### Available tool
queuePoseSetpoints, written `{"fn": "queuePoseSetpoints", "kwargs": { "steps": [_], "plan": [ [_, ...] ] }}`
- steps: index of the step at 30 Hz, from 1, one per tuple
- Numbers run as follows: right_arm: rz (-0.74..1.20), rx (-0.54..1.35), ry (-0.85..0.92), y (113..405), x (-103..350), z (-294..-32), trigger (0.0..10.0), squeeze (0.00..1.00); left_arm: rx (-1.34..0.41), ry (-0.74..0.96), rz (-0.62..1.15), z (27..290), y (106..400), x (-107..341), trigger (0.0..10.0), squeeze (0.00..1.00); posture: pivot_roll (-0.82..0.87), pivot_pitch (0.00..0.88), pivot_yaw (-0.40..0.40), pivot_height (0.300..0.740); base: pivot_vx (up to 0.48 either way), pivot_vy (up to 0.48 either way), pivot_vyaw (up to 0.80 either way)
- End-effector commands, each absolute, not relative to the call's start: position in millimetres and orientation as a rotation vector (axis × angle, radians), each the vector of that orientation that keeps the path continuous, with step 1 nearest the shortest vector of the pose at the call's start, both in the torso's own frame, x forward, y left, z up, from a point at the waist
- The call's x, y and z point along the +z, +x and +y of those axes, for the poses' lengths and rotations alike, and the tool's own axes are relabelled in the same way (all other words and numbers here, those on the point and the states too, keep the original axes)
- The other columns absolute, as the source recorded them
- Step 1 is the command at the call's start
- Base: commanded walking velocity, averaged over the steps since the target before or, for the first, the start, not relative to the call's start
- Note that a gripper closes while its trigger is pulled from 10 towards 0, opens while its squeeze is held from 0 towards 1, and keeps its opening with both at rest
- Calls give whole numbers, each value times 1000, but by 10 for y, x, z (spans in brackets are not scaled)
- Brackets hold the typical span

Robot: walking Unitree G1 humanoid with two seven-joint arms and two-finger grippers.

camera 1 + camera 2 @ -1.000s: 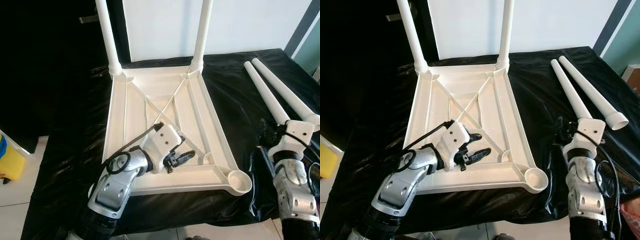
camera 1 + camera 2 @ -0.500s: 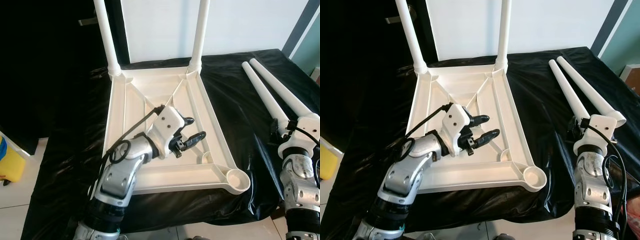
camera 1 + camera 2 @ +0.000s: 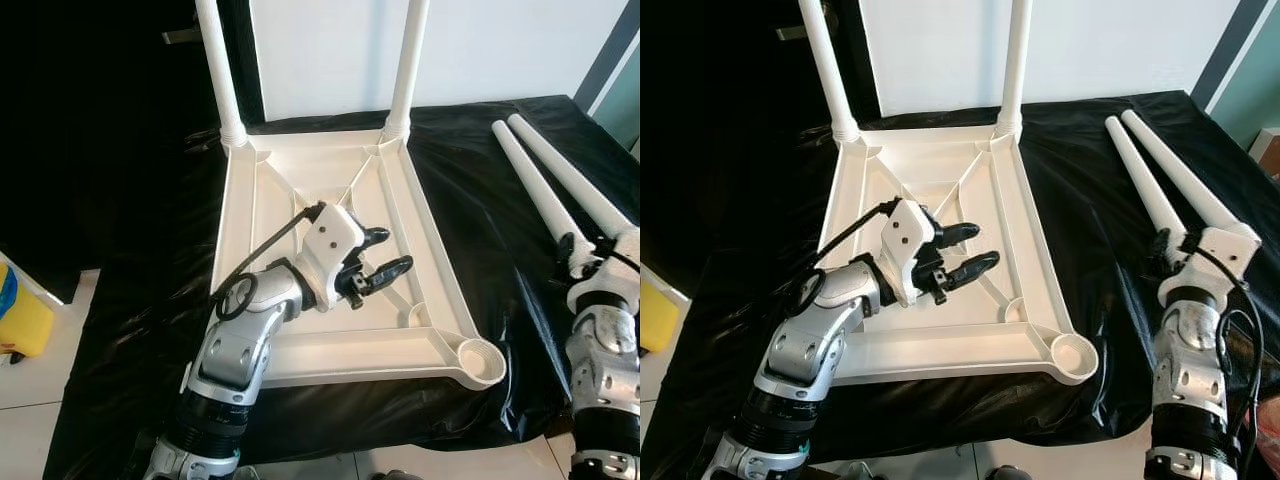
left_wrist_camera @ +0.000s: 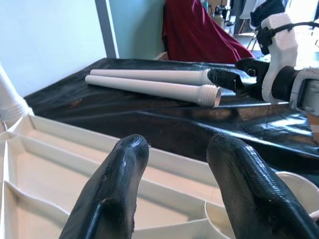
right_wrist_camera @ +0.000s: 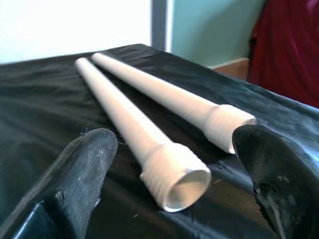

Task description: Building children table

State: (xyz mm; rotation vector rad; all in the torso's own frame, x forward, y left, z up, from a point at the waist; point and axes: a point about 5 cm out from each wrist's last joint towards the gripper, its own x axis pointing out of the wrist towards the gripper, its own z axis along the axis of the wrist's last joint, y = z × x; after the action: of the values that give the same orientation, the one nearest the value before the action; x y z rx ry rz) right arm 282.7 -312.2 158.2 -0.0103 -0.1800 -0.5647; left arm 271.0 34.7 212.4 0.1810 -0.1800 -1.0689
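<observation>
The white tabletop lies upside down on a black-covered surface. Two white legs stand upright in its far corners. The socket at its near right corner is empty. Two loose white legs lie side by side to the right, threaded ends toward me. My left gripper hovers open above the ribbed middle of the tabletop, holding nothing. My right gripper is open just short of the loose legs' threaded ends, its fingers spread to either side of them.
A black sheet covers the whole work surface and hangs over its front edge. A yellow object sits on the tiled floor at the left. A white wall stands behind, and red cloth hangs beyond the right side.
My left gripper lifted from the tabletop's near rim and moved toward its middle. My right gripper moved forward and right, closer to the loose legs' threaded ends.
</observation>
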Motion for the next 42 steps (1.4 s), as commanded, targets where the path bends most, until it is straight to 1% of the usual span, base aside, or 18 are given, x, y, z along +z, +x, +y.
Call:
{"fn": "queuePoseSetpoints", "kwargs": {
  "steps": [1, 8, 11, 16, 18, 23, 24, 32, 38, 42],
  "plan": [
    [-194, -589, 75, 2793, 1504, -3090, 10000, 0, -1017, 169, -157, 385, 2705, 2098, 10000, 0, 0, 145, 46, 740, 0, 0, 0],
    [-184, -614, 162, 2746, 1375, -3039, 10000, 0, -1021, 192, -132, 429, 2692, 2065, 10000, 0, 17, 163, 63, 740, 0, 0, 0],
    [-181, -580, 233, 2792, 1303, -3033, 10000, 0, -1025, 204, -116, 462, 2676, 2066, 10000, 0, 36, 178, 86, 740, 0, 0, 0],
    [-188, -516, 285, 2886, 1301, -3009, 10000, 0, -1030, 210, -105, 491, 2665, 2075, 10000, 0, 56, 190, 105, 740, 0, 0, 0],
    [-184, -507, 308, 2943, 1302, -3042, 10000, 0, -1032, 218, -97, 503, 2660, 2079, 10000, 0, 66, 195, 112, 740, 0, 0, 0],
    [-194, -482, 302, 3030, 1356, -3104, 10000, 0, -1036, 222, -89, 514, 2645, 2078, 10000, 0, 80, 199, 119, 740, 0, 0, 0],
    [-207, -463, 302, 3088, 1418, -3138, 10000, 0, -1037, 219, -82, 521, 2632, 2078, 10000, 0, 86, 202, 120, 740, 0, 0, 0],
    [-240, -397, 282, 3152, 1502, -3126, 10000, 0, -1024, 222, -73, 545, 2608, 2074, 10000, 0, 97, 204, 111, 740, 0, 0, 0],
    [-250, -376, 268, 3137, 1469, -3073, 10000, 0, -1016, 223, -70, 557, 2600, 2075, 10000, 0, 95, 205, 107, 740, 0, 0, 0],
    [-264, -410, 267, 3038, 1380, -3012, 10000, 0, -1014, 225, -67, 558, 2598, 2076, 10000, 0, 89, 205, 107, 740, 0, 0, 0]
  ]
}}
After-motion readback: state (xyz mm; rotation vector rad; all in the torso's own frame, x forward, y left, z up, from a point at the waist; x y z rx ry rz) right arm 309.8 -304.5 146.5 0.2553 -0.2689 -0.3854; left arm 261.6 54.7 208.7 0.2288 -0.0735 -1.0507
